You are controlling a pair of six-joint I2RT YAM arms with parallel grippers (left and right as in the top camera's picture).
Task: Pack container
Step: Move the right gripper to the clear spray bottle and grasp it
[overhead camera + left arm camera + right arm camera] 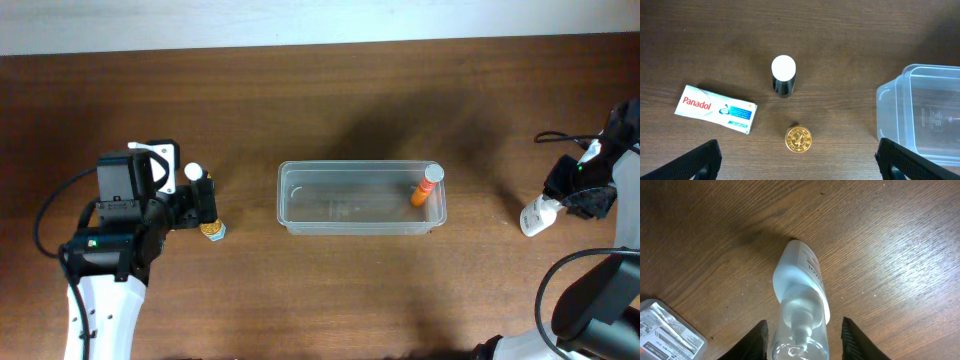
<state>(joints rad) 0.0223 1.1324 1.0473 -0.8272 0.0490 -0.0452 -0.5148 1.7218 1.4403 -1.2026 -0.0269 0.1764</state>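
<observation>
The clear plastic container stands mid-table; its left end shows in the left wrist view. An orange bottle with a grey cap lies in its right end. My left gripper is open wide and empty, held above a gold-lidded jar, a dark bottle with a white cap and a Panadol box. My right gripper is part open, its fingers on either side of a clear spray bottle standing on the table; the left finger is close to it, the right one apart.
In the overhead view the left gripper is left of the container, with the jar beside it. The spray bottle stands at the far right by the right gripper. A foil packet lies near the right gripper.
</observation>
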